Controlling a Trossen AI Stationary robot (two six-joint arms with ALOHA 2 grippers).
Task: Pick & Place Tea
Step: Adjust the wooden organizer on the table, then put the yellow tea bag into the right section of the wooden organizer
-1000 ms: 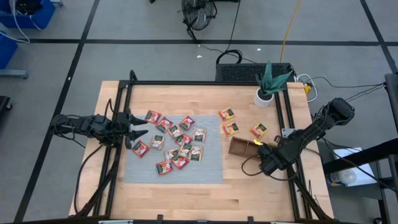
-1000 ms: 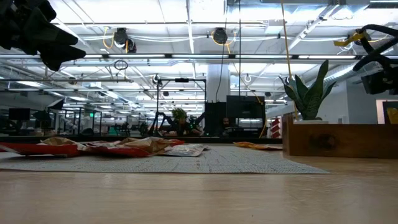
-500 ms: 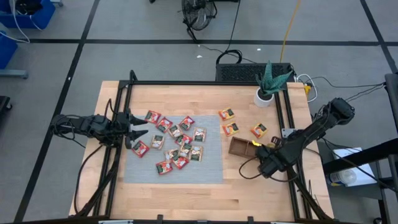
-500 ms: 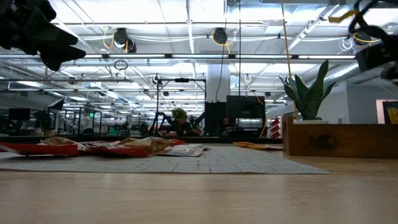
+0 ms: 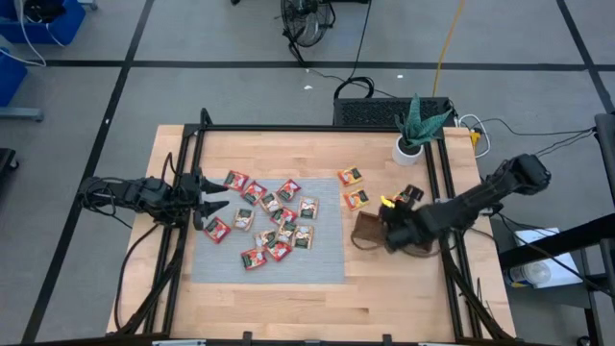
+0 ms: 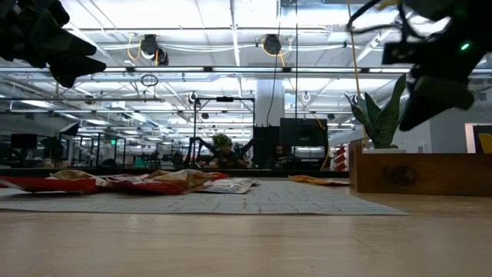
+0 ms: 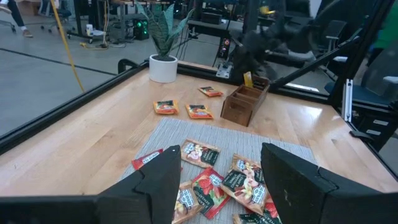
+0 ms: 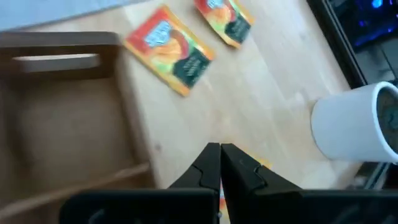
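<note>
Many red, white and green tea sachets (image 5: 274,219) lie flat on the grey mat (image 5: 322,261). Two yellow-orange sachets (image 5: 351,177) (image 8: 171,50) lie on the bare wood, and a third shows only as a sliver (image 8: 264,164) behind my right fingers. Another yellow sachet (image 7: 247,79) stands on edge in the brown wooden tray (image 5: 363,229). My right gripper (image 8: 221,152) is shut and hovers over the tray's far right side (image 6: 419,108). My left gripper (image 5: 216,195) is open and waits above the mat's left edge.
A white pot with a green plant (image 5: 411,144) stands at the far right, just beyond the right gripper. Black frame rails (image 5: 452,207) run along the table's left, far and right sides. Bare wood (image 5: 317,308) lies near the front edge.
My right gripper has risen and swung from the tray's near right end toward the table's far left, and now hangs over the tray and the sachet beside it. Its fingers stay together. The sachets and tray have not moved.
</note>
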